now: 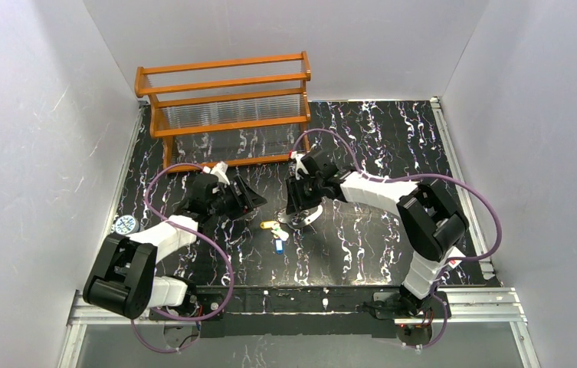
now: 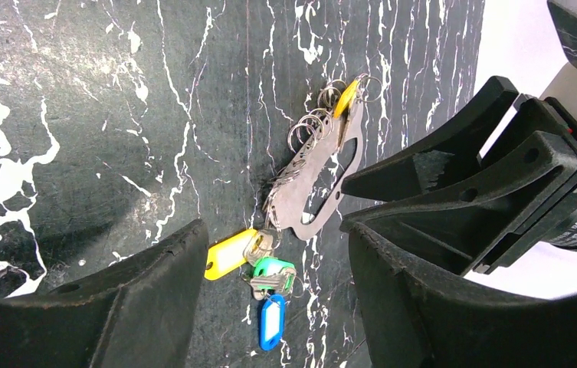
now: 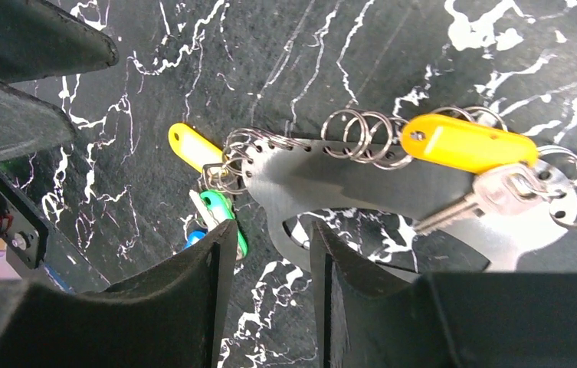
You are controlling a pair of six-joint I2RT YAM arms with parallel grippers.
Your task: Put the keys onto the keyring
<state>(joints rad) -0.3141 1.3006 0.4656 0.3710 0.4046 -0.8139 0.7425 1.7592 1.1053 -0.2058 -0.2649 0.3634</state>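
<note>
Between the half-open jaws of the right end effector (image 3: 270,230) sits the flat steel keyring (image 3: 346,180) edge, ungripped; colour-tagged keys (image 3: 193,147) lie beside; the left end effector (image 2: 273,230) gapes empty over the black marbled table (image 3: 423,46).

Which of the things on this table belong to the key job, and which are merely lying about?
For the job:
- keyring
- yellow key
- green key
- blue key
- second yellow key

Lying about:
- rack
- round disc

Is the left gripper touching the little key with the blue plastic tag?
Apart. In the left wrist view, black table shows between the blue-tagged key and each finger of the left gripper.
</note>
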